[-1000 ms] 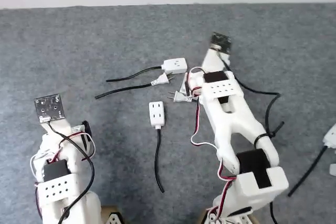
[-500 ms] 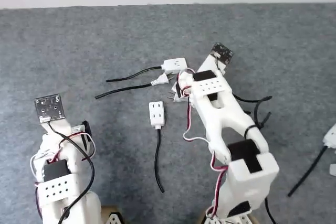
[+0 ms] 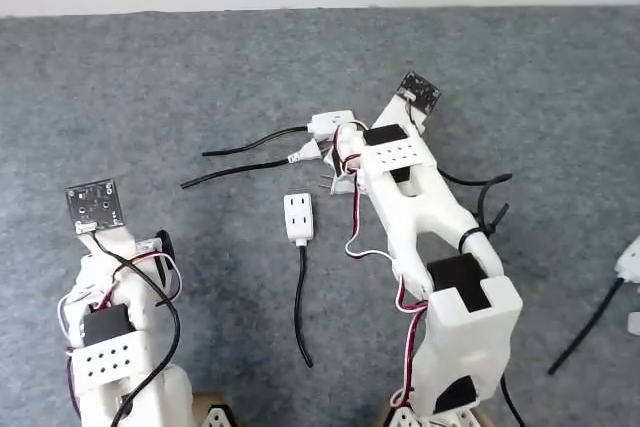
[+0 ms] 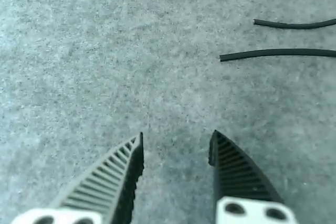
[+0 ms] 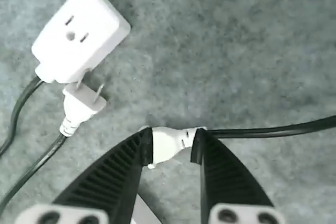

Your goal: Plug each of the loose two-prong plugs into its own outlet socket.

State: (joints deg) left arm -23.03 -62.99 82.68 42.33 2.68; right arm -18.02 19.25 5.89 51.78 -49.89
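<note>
Jaws over small white plug [image 5: 169, 145].

Left arm [image 3: 112, 352], right arm [image 3: 432, 222]: white printed shells, black servo blocks, red-white-black wiring, a dark circuit board [image 3: 94, 205] at each wrist. Left gripper [image 4: 177, 136], right gripper [image 5: 172, 132]: black ribbed jaws, white mounts.

The high view looks down from above and behind both arm bases, taking in much of the grey mat [image 3: 150, 77]. Each wrist view sits close to the mat and looks out along its own arm's tip — the left gripper [image 4: 176, 153] toward two black cable ends [image 4: 273, 53], the right gripper [image 5: 170, 148], part open over a plug [image 5: 169, 144], toward an outlet socket [image 5: 79, 30] that the high view shows mid-table.
</note>
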